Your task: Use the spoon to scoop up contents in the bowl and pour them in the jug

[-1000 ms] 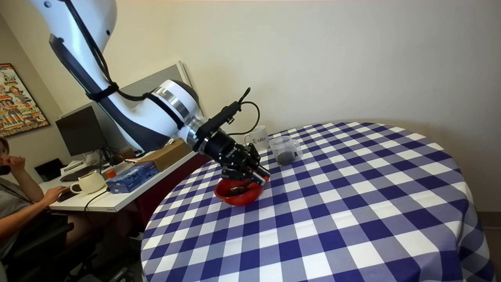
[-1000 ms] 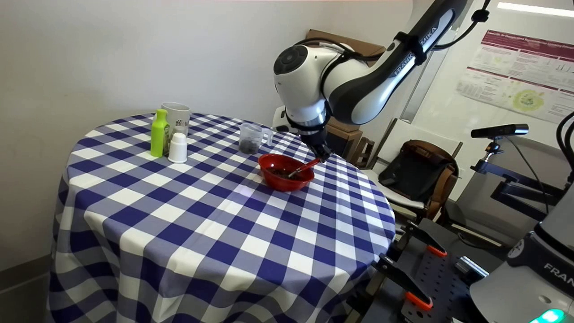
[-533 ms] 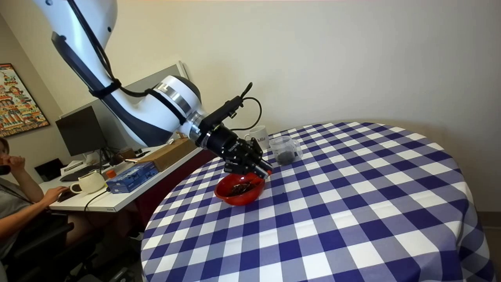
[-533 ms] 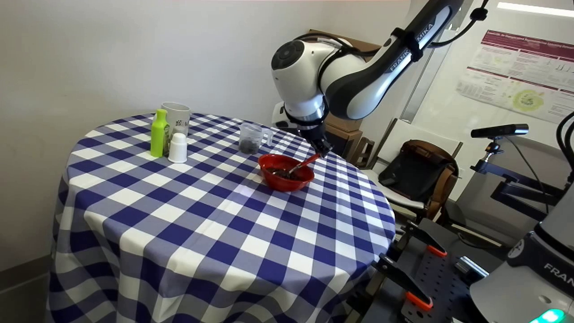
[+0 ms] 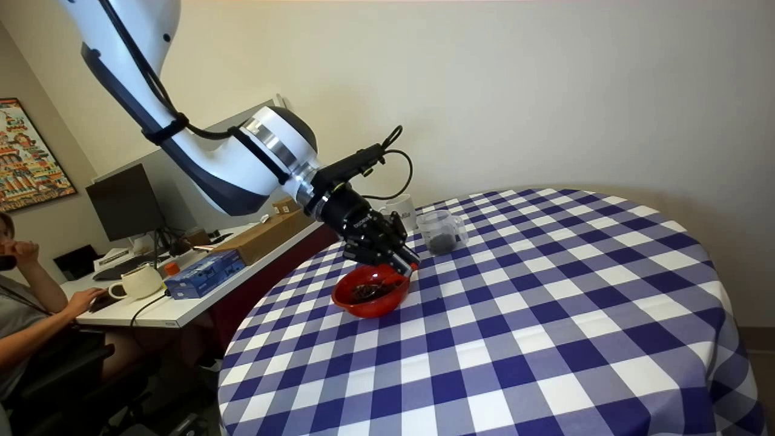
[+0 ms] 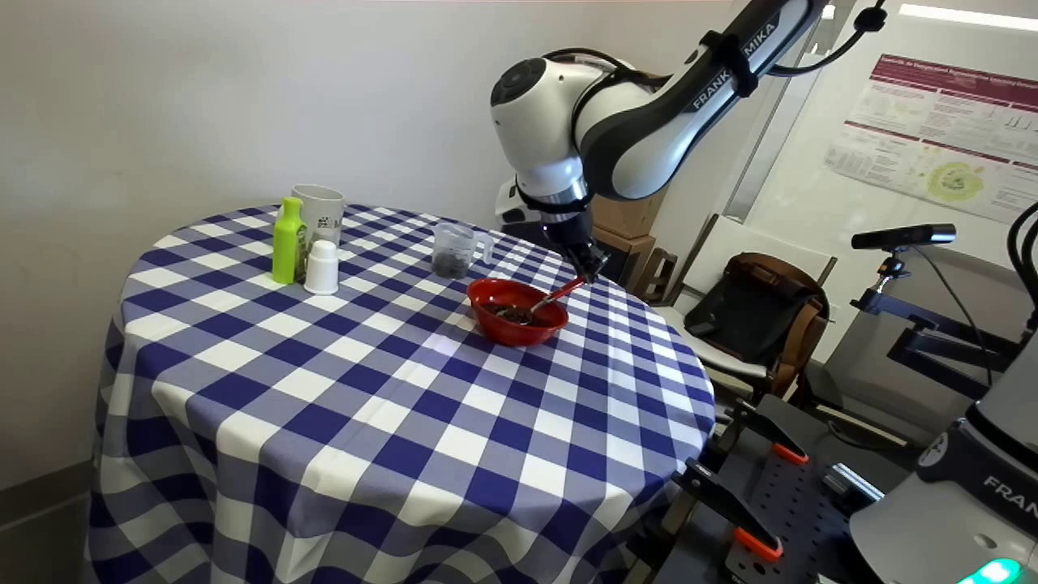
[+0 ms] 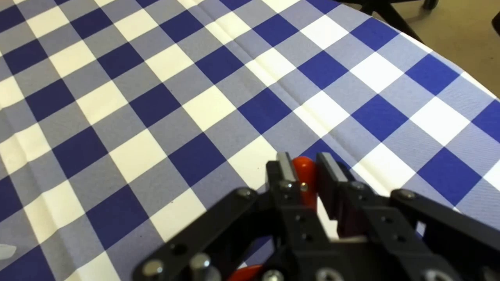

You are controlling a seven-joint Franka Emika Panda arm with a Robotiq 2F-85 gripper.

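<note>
My gripper [image 5: 404,263] is shut on the red handle of the spoon [image 6: 558,293]. In the wrist view the handle's rounded end [image 7: 306,171] shows between the fingertips [image 7: 304,166]. The spoon slants down into the glossy red bowl [image 6: 519,332], its metal end among dark contents. How much it carries cannot be told. The gripper is above the bowl's rim [image 5: 370,309]; a bit of the bowl [image 7: 245,273] shows at the bottom of the wrist view. The clear jug [image 5: 442,225] stands upright behind the bowl, with dark contents at its bottom; it shows in both exterior views [image 6: 452,250].
A white mug [image 5: 401,213] stands beside the jug. A green bottle [image 6: 287,243] and a small white bottle [image 6: 322,269] stand near that mug. A blue-and-white checked cloth [image 5: 533,363] covers the round table. A desk with boxes [image 5: 163,312] is beside it.
The arm and wrist have risen a little and tilted. The spoon has shifted slightly inside the bowl, still held. The bowl and jug have not moved.
</note>
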